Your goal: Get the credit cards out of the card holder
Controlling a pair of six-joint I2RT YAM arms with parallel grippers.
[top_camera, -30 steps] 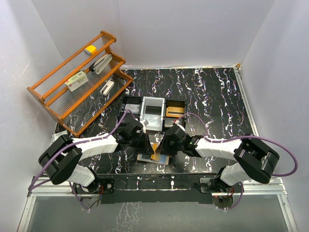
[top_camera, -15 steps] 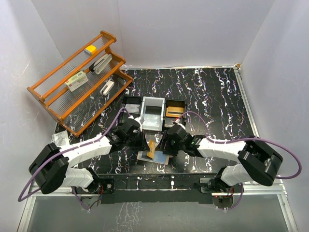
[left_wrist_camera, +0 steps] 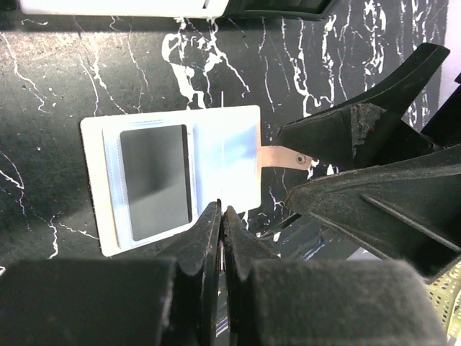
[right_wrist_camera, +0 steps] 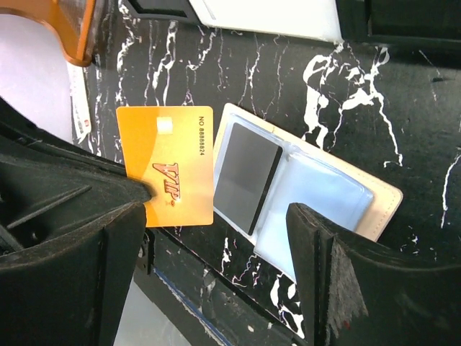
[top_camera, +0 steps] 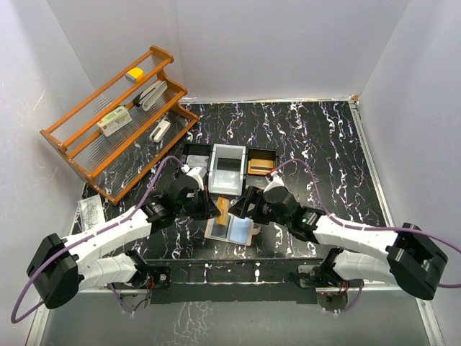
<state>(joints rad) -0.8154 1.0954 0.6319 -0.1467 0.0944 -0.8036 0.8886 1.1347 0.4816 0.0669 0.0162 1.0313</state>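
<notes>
Since a second ago: right gripper (right_wrist_camera: 217, 209) has let go and spread wide, with nothing in it. You can see the orange card (right_wrist_camera: 167, 169) clear of the wallet (left_wrist_camera: 92, 180), pinched edge-on by the left gripper (left_wrist_camera: 222, 216), whose fingers are closed tight on it. The wallet lies open on the table (top_camera: 317, 144), with a dark card (left_wrist_camera: 155, 180) in its slot.

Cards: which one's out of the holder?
The orange VIP card, pinched in the left gripper; the dark grey card sits in a clear slot of the card holder.
</notes>
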